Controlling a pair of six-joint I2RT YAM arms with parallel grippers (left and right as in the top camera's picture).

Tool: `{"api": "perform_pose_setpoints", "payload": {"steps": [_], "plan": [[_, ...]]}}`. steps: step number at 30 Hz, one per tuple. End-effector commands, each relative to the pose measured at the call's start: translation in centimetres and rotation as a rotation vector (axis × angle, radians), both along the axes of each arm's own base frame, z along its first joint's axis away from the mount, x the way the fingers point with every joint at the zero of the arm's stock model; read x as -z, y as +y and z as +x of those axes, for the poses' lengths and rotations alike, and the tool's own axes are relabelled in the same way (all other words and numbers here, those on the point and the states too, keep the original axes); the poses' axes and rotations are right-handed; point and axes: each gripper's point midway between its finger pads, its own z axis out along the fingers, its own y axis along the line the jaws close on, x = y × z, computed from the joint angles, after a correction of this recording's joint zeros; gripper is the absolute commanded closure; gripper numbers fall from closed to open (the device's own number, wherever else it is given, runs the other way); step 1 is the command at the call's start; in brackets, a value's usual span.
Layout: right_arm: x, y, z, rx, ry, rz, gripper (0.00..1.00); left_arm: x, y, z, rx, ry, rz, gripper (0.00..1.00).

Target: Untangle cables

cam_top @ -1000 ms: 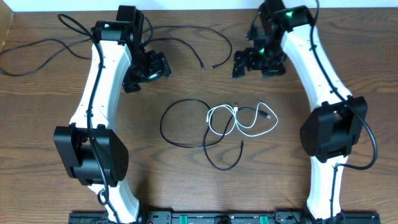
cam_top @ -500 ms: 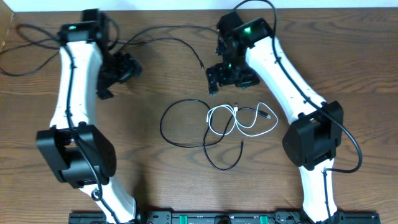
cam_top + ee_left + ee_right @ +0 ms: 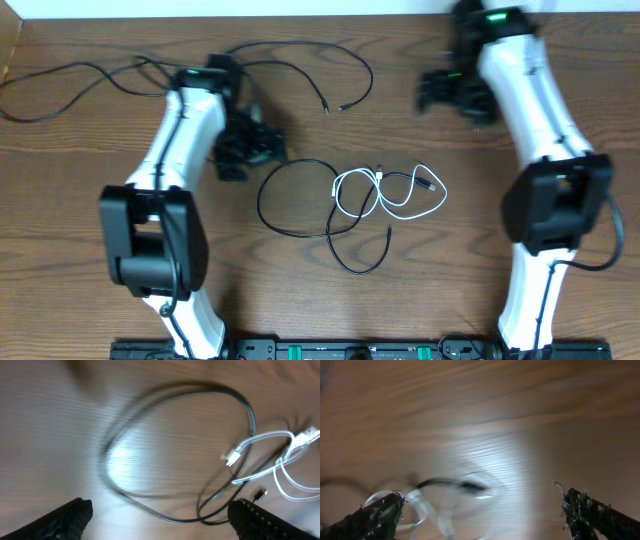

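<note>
White cable (image 3: 390, 195): coiled at mid-table, crossing looped black cable (image 3: 262, 200) at the coil's left side.
Looped black cable: wide ring left of the white coil, smaller loop trailing below it.
Second black cable (image 3: 300, 47): strung along the far side of the table (image 3: 80, 230), apart from the knot, two plug ends lying above the coil.

Left gripper (image 3: 252, 148): near the ring's upper left, apart from it. In the left wrist view, fingertips (image 3: 70, 517) spread wide with nothing between them; ring (image 3: 247, 407) and white cable (image 3: 265, 437) ahead, between and beyond the tips.
Right gripper (image 3: 445, 92): over the table's far right, well apart from the knot. In the right wrist view, fingertips (image 3: 595, 515) likewise spread wide and empty.

Hard to make out: right gripper smeared by motion in the overhead view; right wrist view heavily blurred, only a pale curl of white cable (image 3: 415, 502) and a dark streak legible. Ring's left half blurred in the left wrist view. Second black cable partly hidden behind the left arm.

Count: three cables, two black and one white; two grippers.
</note>
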Motion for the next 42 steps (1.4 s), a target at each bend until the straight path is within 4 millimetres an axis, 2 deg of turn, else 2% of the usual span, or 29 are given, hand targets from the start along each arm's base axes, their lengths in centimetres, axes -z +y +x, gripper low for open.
{"api": "perform_pose_setpoints", "payload": {"steps": [1,5,10,18,22,27,29,32,36,42], "plan": [[0.2,-6.4,-0.5,0.101,0.027,-0.070,0.01,0.2,-5.1,-0.5,0.181,-0.057,-0.071,0.08],[1.2,-10.0,-1.5,0.189,0.072,-0.065,0.01,0.1,-9.3,-0.4,0.291,-0.138,-0.092,0.08],[3.3,-11.5,-2.7,0.230,0.122,-0.056,0.01,0.2,-12.8,-0.9,0.443,-0.225,-0.076,0.08],[6.4,-10.7,-4.3,0.216,0.184,-0.049,0.01,1.0,-13.6,0.7,0.512,-0.367,0.125,0.08],[6.9,-10.2,-4.8,0.205,0.207,-0.048,0.01,1.3,-13.3,0.2,0.496,-0.338,0.132,0.20],[7.0,-10.0,-4.8,0.201,0.205,-0.045,0.01,2.3,-12.9,-0.6,0.490,-0.310,0.140,0.22],[7.0,-9.6,-4.7,0.202,0.204,-0.022,0.01,2.7,-13.0,-0.5,0.489,-0.316,0.137,0.31],[7.0,-8.8,-4.4,0.203,0.197,0.022,0.01,3.4,-13.0,-0.5,0.488,-0.325,0.134,0.35],[6.9,-8.5,-4.4,0.199,0.197,0.026,0.01,3.9,-12.9,-0.7,0.488,-0.324,0.132,0.68],[7.0,-8.3,-4.3,0.192,0.194,0.026,0.01,3.7,-14.2,-1.0,0.495,-0.319,0.061,0.70]]}}
